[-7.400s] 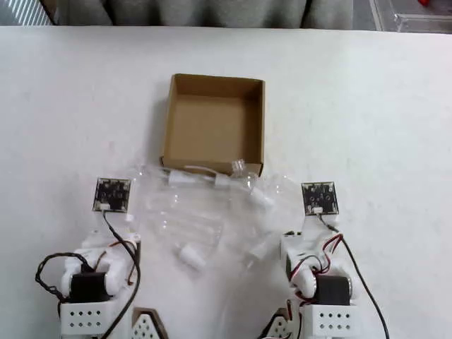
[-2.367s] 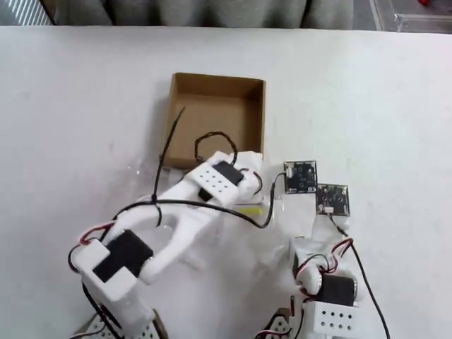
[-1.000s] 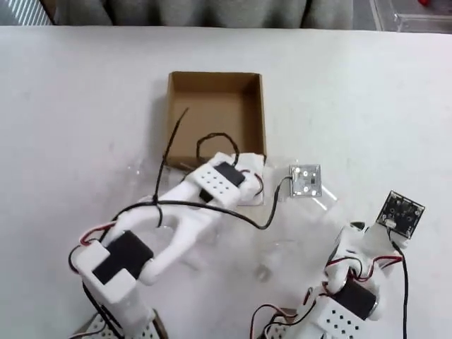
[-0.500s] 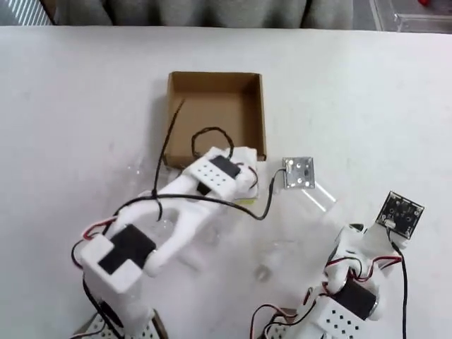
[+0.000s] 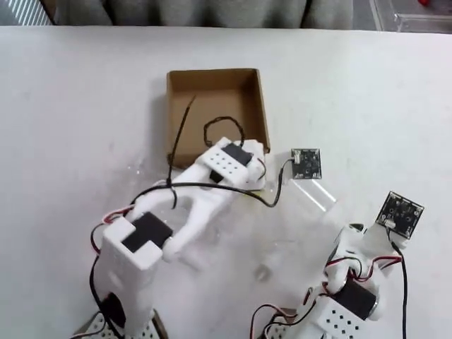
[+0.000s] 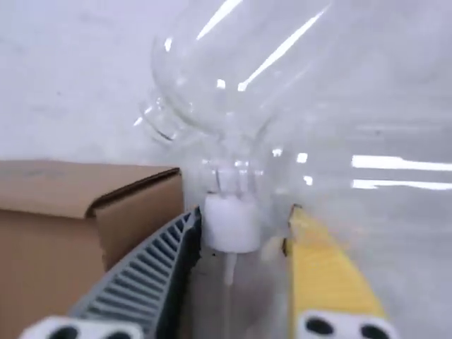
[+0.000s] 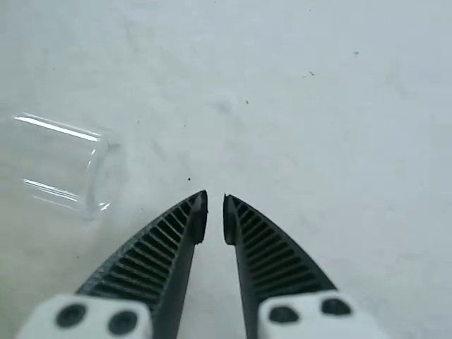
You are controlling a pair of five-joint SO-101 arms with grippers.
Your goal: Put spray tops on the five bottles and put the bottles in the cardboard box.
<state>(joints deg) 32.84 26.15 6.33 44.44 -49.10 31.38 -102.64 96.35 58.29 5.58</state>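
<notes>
The cardboard box stands open at mid-table; its corner shows in the left wrist view. My left gripper sits at the box's near right corner, open around a white spray top between the grey and yellow fingers. Clear bottles lie just beyond it. My right gripper hovers low over bare table at the near right, shut with only a thin slit and nothing in it. One clear bottle lies beside it, also seen from above.
A small loose spray top lies on the table between the two arms. More clear bottles lie half hidden under the left arm. The table's far half and both sides are bare white surface.
The left arm has stretched a little farther right and away along the box's near wall, and the box has turned slightly. The right arm has stayed put over the last second.
</notes>
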